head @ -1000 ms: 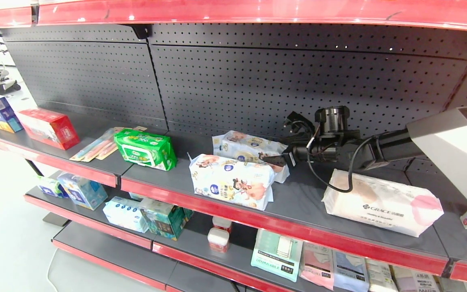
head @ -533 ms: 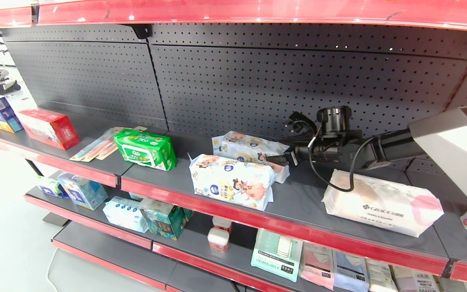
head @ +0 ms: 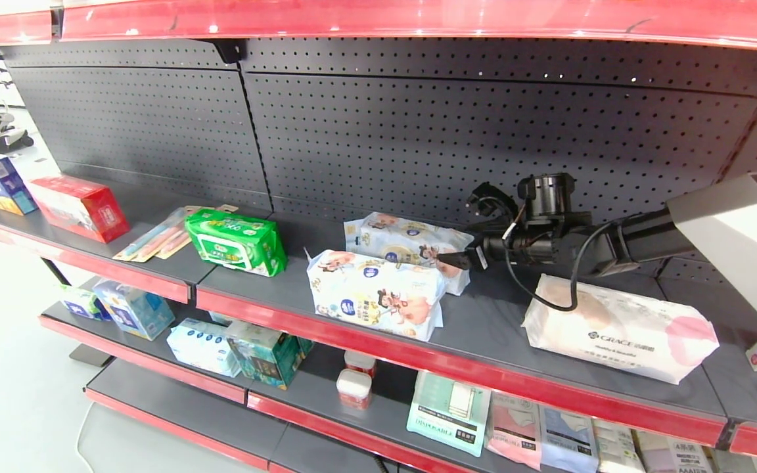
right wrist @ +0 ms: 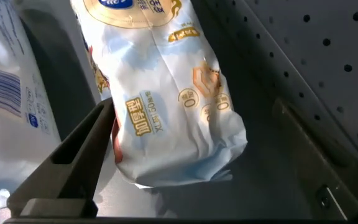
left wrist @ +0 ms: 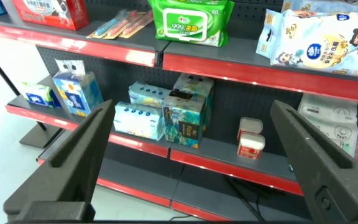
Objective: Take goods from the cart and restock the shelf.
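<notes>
Behind, black pegboard (head: 385, 131) backs the dark, red-edged shelf (head: 483, 318).

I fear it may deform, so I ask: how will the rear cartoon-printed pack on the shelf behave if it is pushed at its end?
The rear cartoon-printed pack would probably dent before sliding: its film wrap looks creased and puffy. The glossy film may be slippery. Lying flat on the shelf, it seems unlikely to roll or tip.

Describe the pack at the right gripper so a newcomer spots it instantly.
On the highest stocked shelf, mid-span, lie two cartoon-printed white-and-blue packs. It is the rear pack, nearer the pegboard than the front pack, with the right gripper at its end.
</notes>
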You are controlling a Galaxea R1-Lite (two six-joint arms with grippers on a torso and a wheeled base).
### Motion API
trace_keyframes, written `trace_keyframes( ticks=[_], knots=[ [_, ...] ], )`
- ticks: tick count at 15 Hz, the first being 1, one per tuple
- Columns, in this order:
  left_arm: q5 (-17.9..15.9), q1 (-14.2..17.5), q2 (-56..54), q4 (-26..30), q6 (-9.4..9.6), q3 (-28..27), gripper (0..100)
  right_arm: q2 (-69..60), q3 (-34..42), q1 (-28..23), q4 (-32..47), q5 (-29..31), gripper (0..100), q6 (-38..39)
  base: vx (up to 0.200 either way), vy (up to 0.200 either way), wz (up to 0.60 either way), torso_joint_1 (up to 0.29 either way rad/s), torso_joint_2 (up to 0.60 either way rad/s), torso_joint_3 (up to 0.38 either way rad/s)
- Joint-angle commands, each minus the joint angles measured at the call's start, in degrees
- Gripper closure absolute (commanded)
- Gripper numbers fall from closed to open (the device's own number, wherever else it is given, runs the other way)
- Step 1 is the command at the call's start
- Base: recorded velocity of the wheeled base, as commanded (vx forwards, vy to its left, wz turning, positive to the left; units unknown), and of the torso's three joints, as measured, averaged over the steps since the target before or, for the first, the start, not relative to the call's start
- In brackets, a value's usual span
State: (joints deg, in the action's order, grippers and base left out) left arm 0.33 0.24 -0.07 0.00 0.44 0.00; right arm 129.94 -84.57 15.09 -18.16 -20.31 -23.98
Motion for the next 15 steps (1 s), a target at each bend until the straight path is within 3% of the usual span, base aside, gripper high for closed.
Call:
trace_keyframes(
  ticks=[1,15],
  knots=[
    [0.02,0.02,0.07,0.00,0.00,0.00,0,-0.04,-0.07,-0.33,-0.03,0.18,0,-0.02,0.000,0.000,0.00,0.000,0.00,0.000],
    [0.02,0.02,0.07,0.00,0.00,0.00,0,-4.52,4.23,-0.85,-0.12,0.45,0,3.85,0.000,0.000,0.00,0.000,0.00,0.000]
  ],
)
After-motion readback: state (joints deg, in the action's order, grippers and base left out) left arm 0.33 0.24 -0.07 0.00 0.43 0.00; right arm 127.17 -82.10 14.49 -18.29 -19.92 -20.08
